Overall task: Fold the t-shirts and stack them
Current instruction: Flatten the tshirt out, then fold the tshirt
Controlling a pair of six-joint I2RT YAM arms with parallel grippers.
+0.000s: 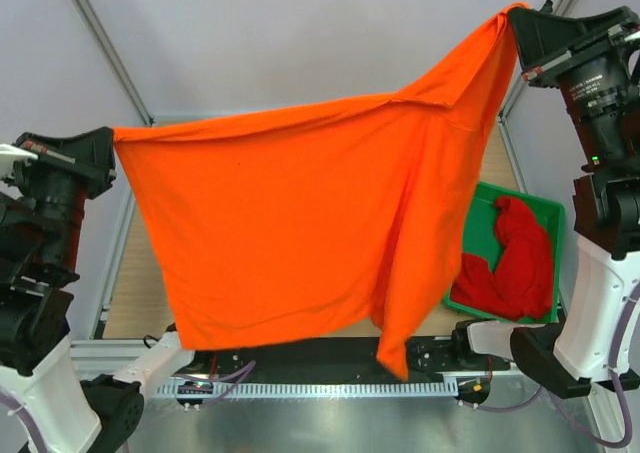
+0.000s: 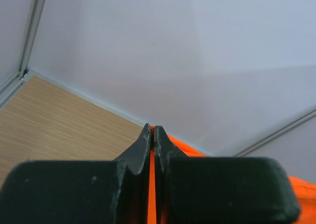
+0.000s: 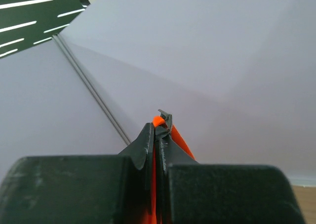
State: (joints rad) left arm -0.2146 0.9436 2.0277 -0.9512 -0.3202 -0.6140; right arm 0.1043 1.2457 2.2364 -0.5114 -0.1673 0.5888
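Observation:
The large orange t-shirt (image 1: pixel 300 223) hangs spread in the air above the table, held by two corners. My left gripper (image 1: pixel 110 138) is shut on its left corner, and orange cloth (image 2: pixel 152 194) shows between its closed fingers in the left wrist view. My right gripper (image 1: pixel 515 15) is shut on the right corner, higher up, with orange cloth (image 3: pixel 159 121) pinched at its tips. The deep red t-shirt (image 1: pixel 510 263) lies crumpled in the green tray (image 1: pixel 485 228) at the right.
The wooden tabletop (image 1: pixel 135 283) shows under and left of the hanging shirt. White walls and frame rails enclose the back and sides. The arm bases (image 1: pixel 300 368) and a metal strip sit at the near edge.

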